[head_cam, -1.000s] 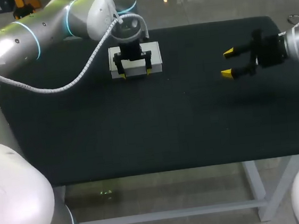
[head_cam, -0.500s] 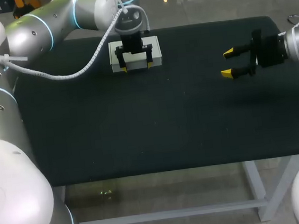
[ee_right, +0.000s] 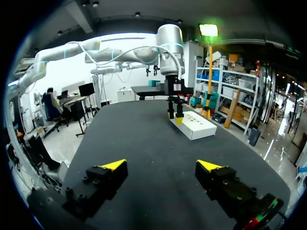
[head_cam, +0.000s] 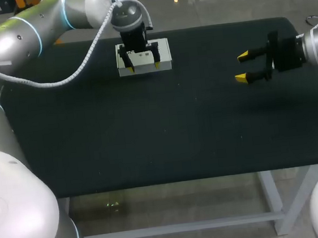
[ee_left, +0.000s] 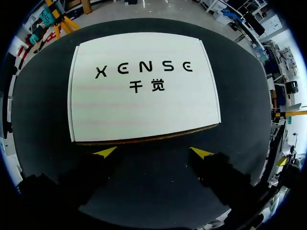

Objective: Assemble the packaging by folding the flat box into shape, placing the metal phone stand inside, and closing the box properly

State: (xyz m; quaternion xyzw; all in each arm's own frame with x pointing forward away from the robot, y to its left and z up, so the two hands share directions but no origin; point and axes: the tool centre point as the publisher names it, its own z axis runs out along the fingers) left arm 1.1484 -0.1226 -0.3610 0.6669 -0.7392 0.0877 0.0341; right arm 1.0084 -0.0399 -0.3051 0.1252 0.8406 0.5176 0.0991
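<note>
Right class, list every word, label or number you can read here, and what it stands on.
"XENSE": top of the white box, left wrist view.
"千觉": just below it, same box top.
Head and right wrist views: the box's print is too small to read.

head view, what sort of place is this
Probably a robot test bench, not a home: a black-topped table, a yellow-tipped left end effector over a white rectangular cardboard box, and a yellow-tipped right end effector apart from it.
</note>
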